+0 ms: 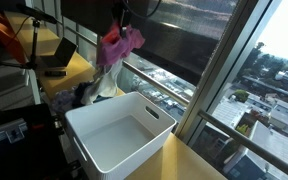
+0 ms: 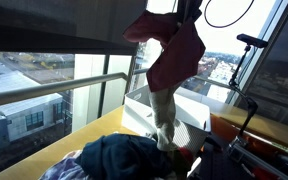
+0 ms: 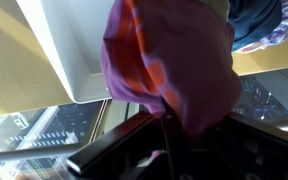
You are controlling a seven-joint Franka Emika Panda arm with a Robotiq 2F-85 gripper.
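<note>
Jaws pinch magenta-and-orange fabric garment (image 2: 176,50) by its top, so we see it dangle near heaped dark clothes (image 2: 114,158).

Buried in folds of hanging purple cloth (image 2: 174,55): jaws of gripper (image 2: 187,12), fingertips mostly unseen. Cut by lower edge: white bin (image 1: 119,130), near corner lost. Cut by bottom edge: clothes pile (image 2: 119,158) on table (image 2: 44,150). Blurred in wrist view: dark hardware (image 3: 134,155), unidentifiable.
</note>
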